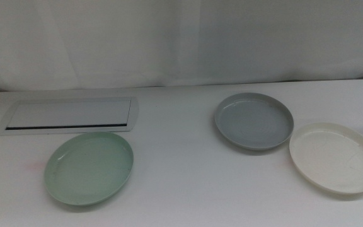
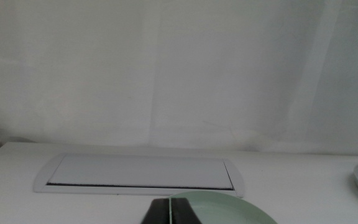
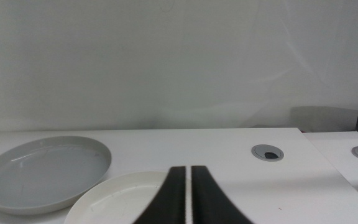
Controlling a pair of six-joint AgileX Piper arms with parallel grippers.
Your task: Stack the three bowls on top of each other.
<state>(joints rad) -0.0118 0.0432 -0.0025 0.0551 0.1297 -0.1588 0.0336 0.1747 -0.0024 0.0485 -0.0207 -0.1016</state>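
We are seeing the right gripper (image 3: 189,196) with jaws pressed together, the cream white bowl (image 3: 120,199) lying just beyond them, the grey-blue bowl (image 3: 42,171) farther off. The left gripper (image 2: 169,213) jaws are sitting shut beside the mint green bowl (image 2: 222,210).

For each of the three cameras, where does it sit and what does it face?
Middle: above the table, facing forward and down at all three bowls; a bit of the left arm shows.
Left wrist: low by the mint green bowl, facing the white panel; left pincer shows.
Right wrist: low by the cream white bowl; right pincer shows.
Both wrist views share the grey-blue bowl.
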